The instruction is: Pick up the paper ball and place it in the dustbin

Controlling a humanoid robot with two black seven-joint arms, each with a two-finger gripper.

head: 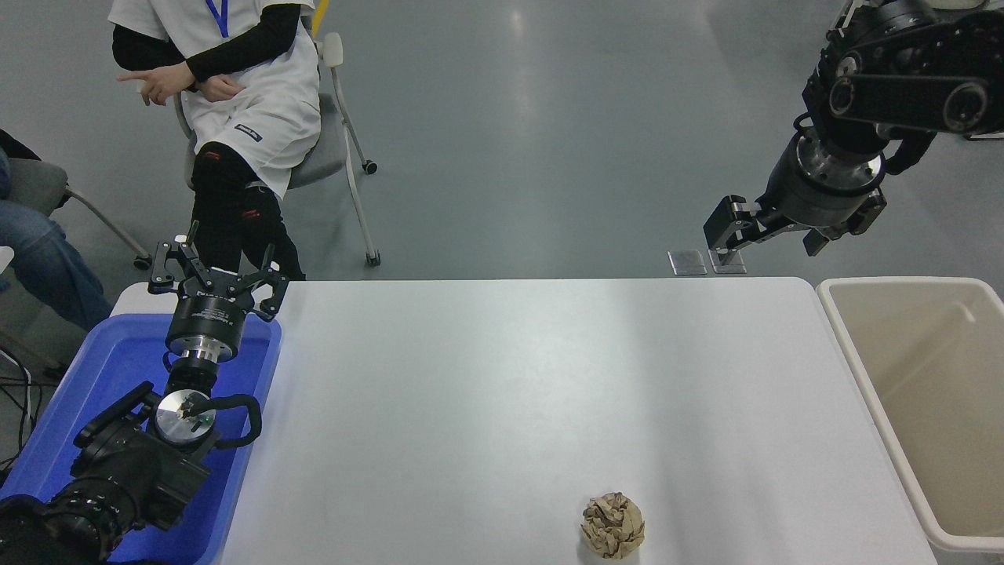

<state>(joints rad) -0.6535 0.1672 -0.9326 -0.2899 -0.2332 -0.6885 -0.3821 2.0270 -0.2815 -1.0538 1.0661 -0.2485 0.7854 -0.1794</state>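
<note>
One paper ball [612, 526] sits at the lower centre of the white table [502, 377], well apart from the one dustbin [855, 345] at the right edge. Likely light and crushable, best pinched across its middle. The right gripper [725, 234], upper right, holds nothing; it is fully open. The left gripper [213, 273] is parked open over the blue tray [102, 377]

The paper ball [612, 526] lies on the table's [502, 377] near edge. The dustbin [843, 329] stands right of the table, a tray [251, 408] left.
</note>
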